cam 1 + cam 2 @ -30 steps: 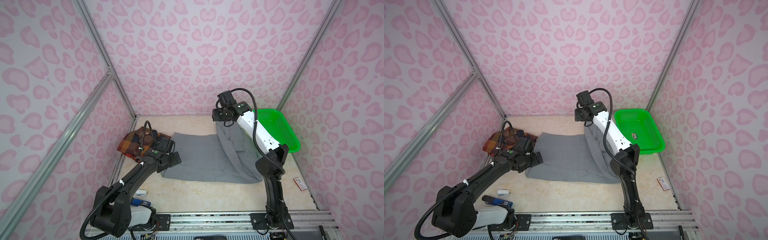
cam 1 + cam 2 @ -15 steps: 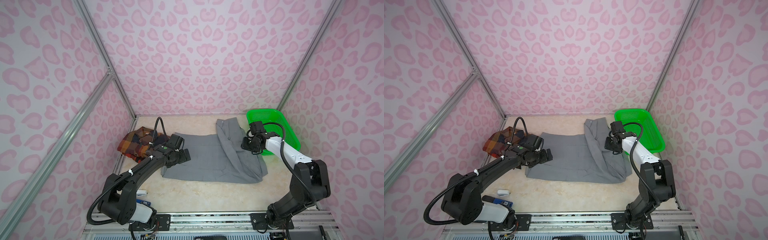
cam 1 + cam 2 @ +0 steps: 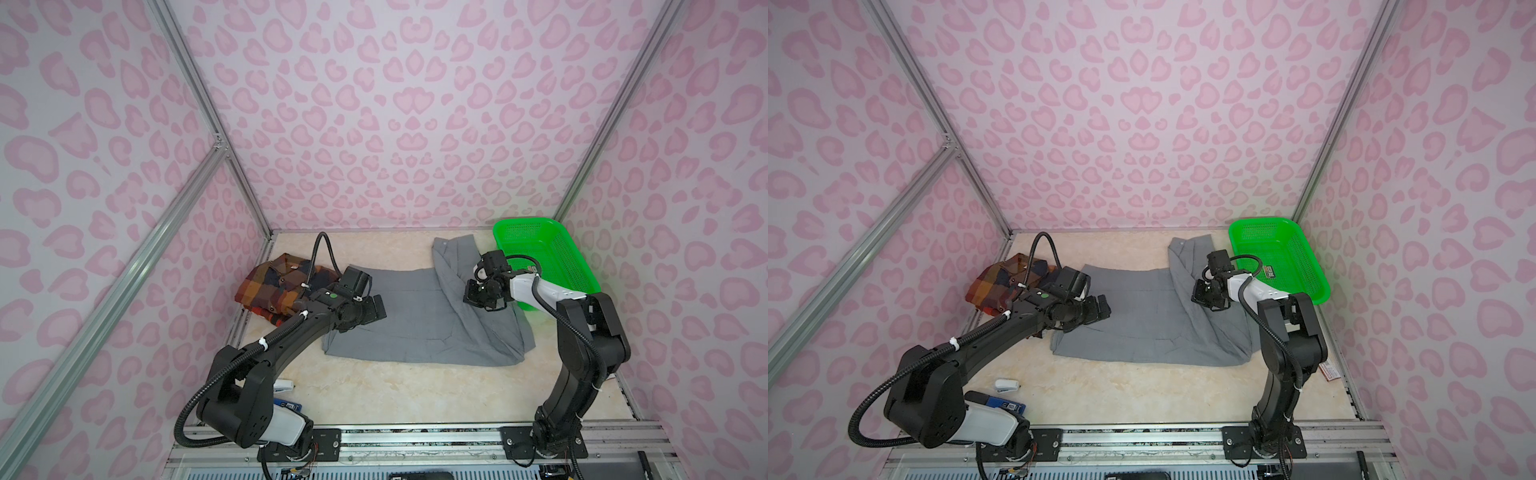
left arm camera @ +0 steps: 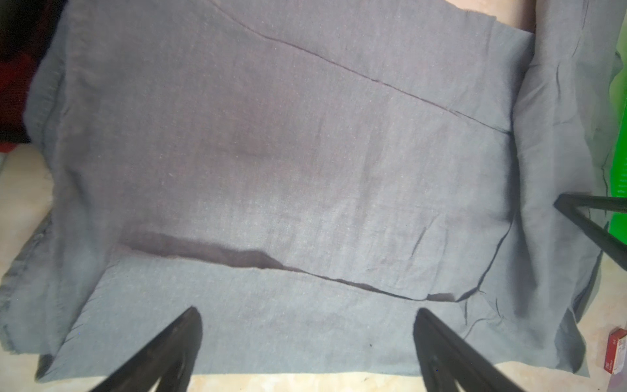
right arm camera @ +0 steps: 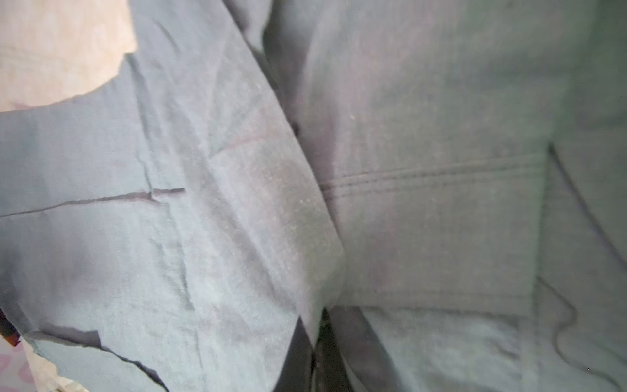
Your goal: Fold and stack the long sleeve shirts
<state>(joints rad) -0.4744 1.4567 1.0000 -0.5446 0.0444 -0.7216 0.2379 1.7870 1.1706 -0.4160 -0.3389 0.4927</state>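
Gray shirt (image 3: pixel 415 328) lies spread mid-frame on the tabletop (image 3: pixel 395 395). Left fingers (image 3: pixel 377 308) hover wide apart and empty over its left edge, ready to pin. Right fingers (image 3: pixel 476 296), closed, seemingly pinch its sleeve for folding. Plaid shirt (image 3: pixel 274 286) waits farther left.

Plain gray shirt (image 3: pixel 407 320); plaid shirt (image 3: pixel 270 286) (orange, red, navy checks); green basket (image 3: pixel 557 262).

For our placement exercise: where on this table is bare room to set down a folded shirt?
The widest bare patch is the table strip between the gray shirt and the front rail. A smaller one lies behind the shirt, by the back wall. Crowded: the plaid shirt corner and the basket side.
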